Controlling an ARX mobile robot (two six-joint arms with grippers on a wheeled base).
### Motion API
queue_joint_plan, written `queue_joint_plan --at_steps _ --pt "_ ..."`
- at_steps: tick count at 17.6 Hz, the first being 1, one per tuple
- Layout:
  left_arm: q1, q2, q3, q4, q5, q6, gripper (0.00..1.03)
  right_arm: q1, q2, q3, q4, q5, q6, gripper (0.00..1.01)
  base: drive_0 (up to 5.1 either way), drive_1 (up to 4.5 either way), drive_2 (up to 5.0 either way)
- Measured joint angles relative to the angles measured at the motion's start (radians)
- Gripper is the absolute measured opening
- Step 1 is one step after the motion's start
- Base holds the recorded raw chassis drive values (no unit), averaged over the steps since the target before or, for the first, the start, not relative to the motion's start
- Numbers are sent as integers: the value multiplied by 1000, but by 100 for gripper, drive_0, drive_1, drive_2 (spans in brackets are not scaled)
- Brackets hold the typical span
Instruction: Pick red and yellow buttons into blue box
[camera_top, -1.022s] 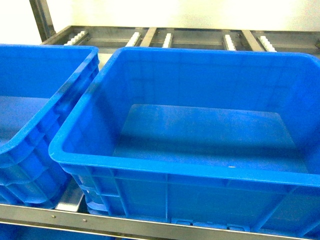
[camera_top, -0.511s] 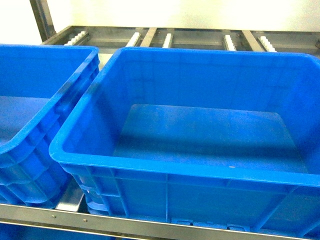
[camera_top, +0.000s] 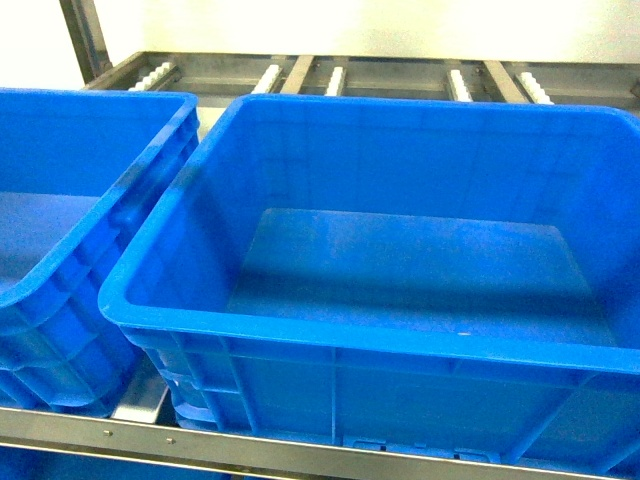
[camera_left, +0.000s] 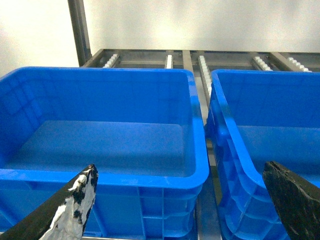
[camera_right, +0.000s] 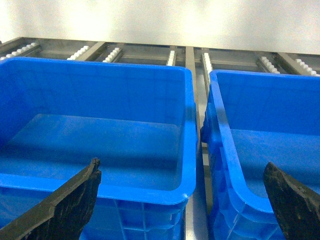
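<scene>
The blue box (camera_top: 380, 345) is a deep bright-blue plastic crate with a thick rolled rim. It sits upright on a roller rack, floor bare.

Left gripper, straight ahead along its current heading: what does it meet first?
Likely the near wall of the blue crate ahead of the open left gripper, or the gap beside it; depth and height are unclear.
</scene>
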Motion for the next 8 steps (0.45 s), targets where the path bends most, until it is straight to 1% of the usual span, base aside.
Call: queue_joint_plan --at_steps 8 --pt "0 0 0 0 0 0 98 0 0 0 0 0 0 98 0 0 0"
